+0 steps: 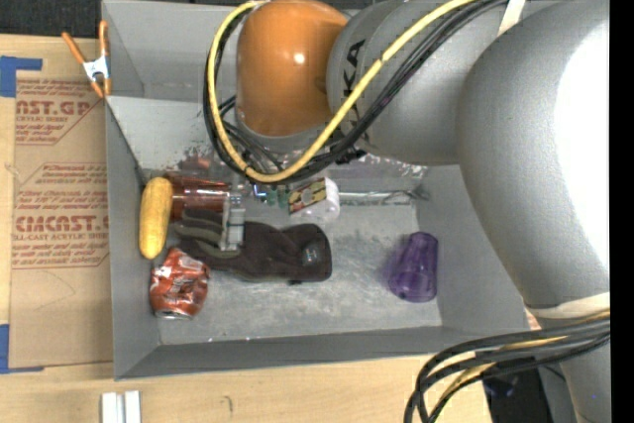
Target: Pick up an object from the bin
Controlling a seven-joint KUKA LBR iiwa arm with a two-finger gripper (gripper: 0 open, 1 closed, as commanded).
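We found the jaws low at the bin's nine o'clock, where dark glove and brown bottle crowded together. Their opening we could not tell.

- We see fairly bright, even light falling from above on the grey bin. Its bare floor towards 6 o'clock is pale and evenly lit.
- A small pale glare spot sits near the middle of the orange cover, and the grey arm at 3 o'clock carries a broad, soft sheen.
- Under the cover and arm, at 12 o'clock of the floor, we find the bin's deepest shade.
- The purple cup at 4 o'clock throws only a faint shadow, while the dark glove takes almost no shine.
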